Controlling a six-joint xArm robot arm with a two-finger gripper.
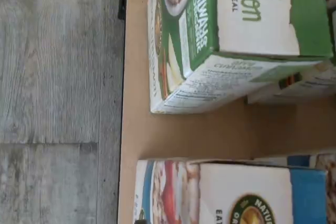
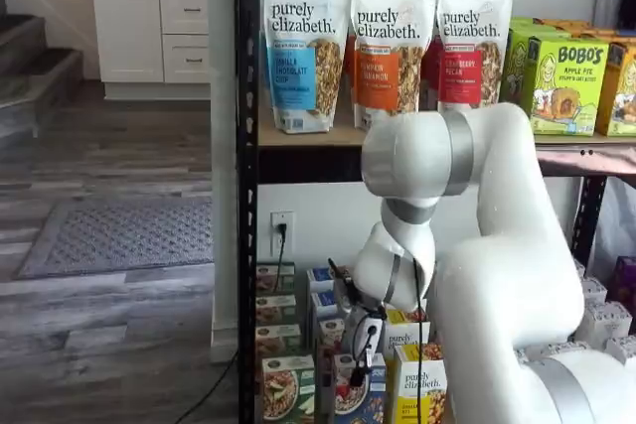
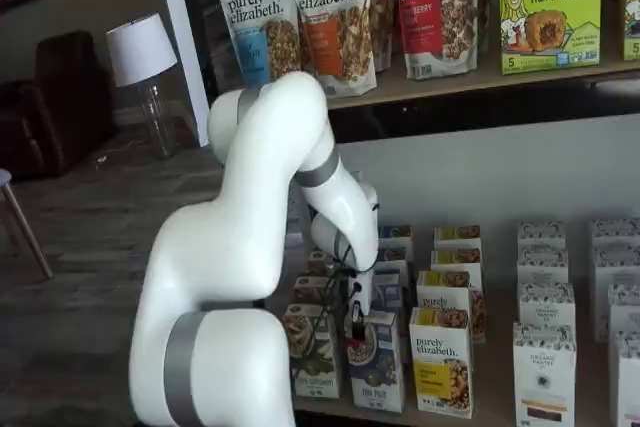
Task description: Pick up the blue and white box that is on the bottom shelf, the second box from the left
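Observation:
The blue and white box [image 2: 363, 399] stands at the front of the bottom shelf [image 3: 330, 405], between a green-and-white carton [image 2: 287, 390] and a yellow-and-white carton [image 2: 421, 386]. It also shows in a shelf view [image 3: 377, 365]. My gripper [image 2: 355, 376] hangs just above the box's top front edge, and it shows in both shelf views [image 3: 355, 327]. Its black fingers show no plain gap, and I cannot tell if they touch the box. The wrist view shows the blue and white box [image 1: 231, 192] and the green-and-white carton [image 1: 220, 35] on the tan shelf board [image 1: 184, 135], with a gap between them.
More rows of small cartons [image 3: 545, 347] stand behind and to the right. Tall granola bags [image 2: 308, 47] fill the board above. A black rack post [image 2: 246, 245] stands left of the cartons. Grey plank floor [image 1: 58, 98] lies in front of the shelf edge.

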